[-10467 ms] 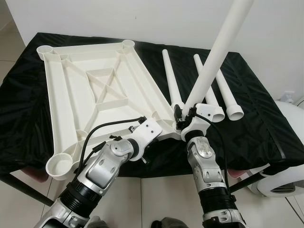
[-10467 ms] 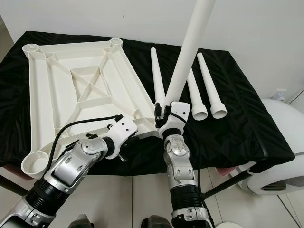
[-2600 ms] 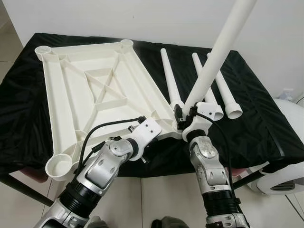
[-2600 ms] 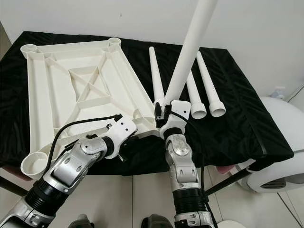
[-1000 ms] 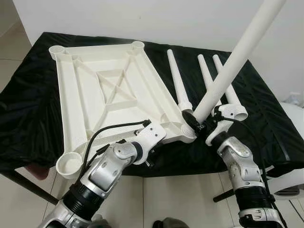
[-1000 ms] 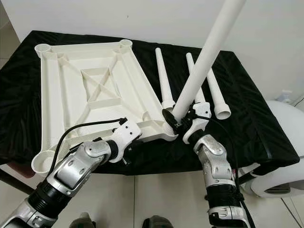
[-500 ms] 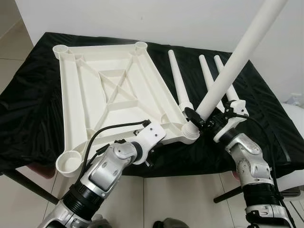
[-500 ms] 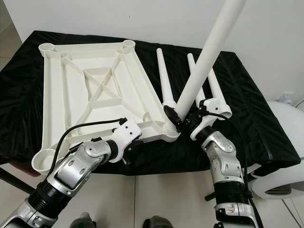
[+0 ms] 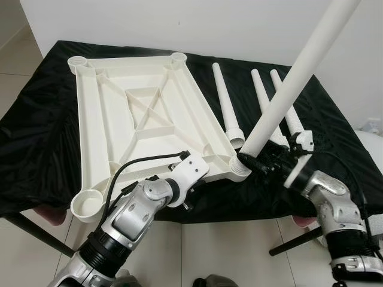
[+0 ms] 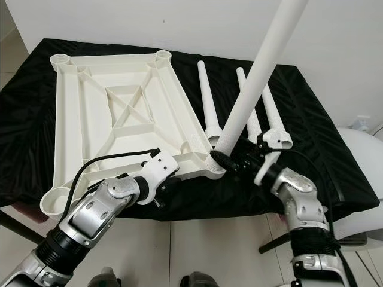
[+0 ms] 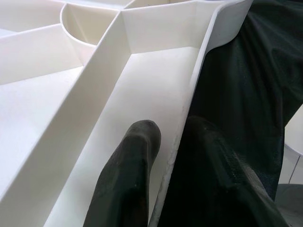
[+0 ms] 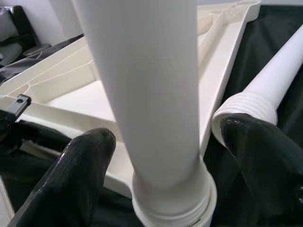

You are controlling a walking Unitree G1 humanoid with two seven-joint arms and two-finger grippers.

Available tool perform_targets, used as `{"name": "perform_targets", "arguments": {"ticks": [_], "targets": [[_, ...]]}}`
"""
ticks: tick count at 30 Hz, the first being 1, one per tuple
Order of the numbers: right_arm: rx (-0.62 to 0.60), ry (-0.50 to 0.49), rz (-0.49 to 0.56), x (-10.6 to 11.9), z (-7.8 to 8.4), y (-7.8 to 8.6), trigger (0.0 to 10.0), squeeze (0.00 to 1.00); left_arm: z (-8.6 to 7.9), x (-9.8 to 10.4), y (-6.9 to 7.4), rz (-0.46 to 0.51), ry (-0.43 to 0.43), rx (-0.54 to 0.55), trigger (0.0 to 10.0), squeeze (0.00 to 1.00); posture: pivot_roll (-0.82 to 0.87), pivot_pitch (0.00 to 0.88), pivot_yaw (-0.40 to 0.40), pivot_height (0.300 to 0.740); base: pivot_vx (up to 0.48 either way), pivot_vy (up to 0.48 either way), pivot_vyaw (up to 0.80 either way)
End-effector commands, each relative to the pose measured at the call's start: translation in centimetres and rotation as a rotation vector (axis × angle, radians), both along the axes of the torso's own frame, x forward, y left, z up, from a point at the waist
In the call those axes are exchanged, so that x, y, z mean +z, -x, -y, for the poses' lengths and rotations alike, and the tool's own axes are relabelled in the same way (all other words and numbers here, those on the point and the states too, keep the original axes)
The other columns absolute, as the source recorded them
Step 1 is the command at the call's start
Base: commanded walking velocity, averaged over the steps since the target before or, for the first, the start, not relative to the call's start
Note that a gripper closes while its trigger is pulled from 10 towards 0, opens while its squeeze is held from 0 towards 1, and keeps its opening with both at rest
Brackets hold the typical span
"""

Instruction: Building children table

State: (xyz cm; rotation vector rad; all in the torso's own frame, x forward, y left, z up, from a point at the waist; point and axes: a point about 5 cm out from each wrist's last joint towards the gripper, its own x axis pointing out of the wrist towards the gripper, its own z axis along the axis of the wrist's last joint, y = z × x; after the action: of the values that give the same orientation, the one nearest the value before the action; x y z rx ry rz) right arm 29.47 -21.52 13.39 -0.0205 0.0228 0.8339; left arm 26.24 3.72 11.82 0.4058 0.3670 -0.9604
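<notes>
The tall white plastic leg (image 9: 287, 89) runs off the frame's top; right gripper (image 12: 156, 156) spread around it, left gripper (image 11: 163, 156) pinching the smooth white tabletop (image 9: 143, 113) side wall.

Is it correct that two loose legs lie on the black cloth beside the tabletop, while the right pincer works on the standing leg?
Not quite: three loose legs lie on the black cloth, as the left eye view shows. The right pincer does work on the standing leg.
</notes>
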Motion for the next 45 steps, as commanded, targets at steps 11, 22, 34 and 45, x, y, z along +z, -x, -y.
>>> {"name": "perform_targets", "arguments": {"ticks": [11,22,34,45], "targets": [[-0.051,0.012,0.045,0.2,0.1,-2.0,10.0,0.0,0.4,-0.4,0.4,-0.029,-0.016,-0.046,10.0,0.0,-0.02,0.02,-0.067,0.74,0.0,0.0,0.0],[-0.057,0.022,0.02,-0.9,-0.4,-2.2,0.0,0.0,0.3,-0.5,0.4,-0.028,-0.018,-0.043,10.0,0.0,-0.01,0.015,-0.075,0.74,0.0,0.0,0.0],[-0.103,-0.049,0.045,-1.0,-2.1,-1.5,10.0,0.0,0.5,-0.5,0.6,-0.027,-0.017,-0.052,10.0,0.0,-0.01,0.01,-0.079,0.74,0.0,0.0,0.0],[-0.275,-0.17,0.104,0.0,-6.5,-0.7,10.0,0.0,0.5,-0.6,0.7,-0.032,-0.019,-0.055,10.0,0.0,-0.01,0.017,-0.08,0.74,0.0,0.0,0.0]]}}
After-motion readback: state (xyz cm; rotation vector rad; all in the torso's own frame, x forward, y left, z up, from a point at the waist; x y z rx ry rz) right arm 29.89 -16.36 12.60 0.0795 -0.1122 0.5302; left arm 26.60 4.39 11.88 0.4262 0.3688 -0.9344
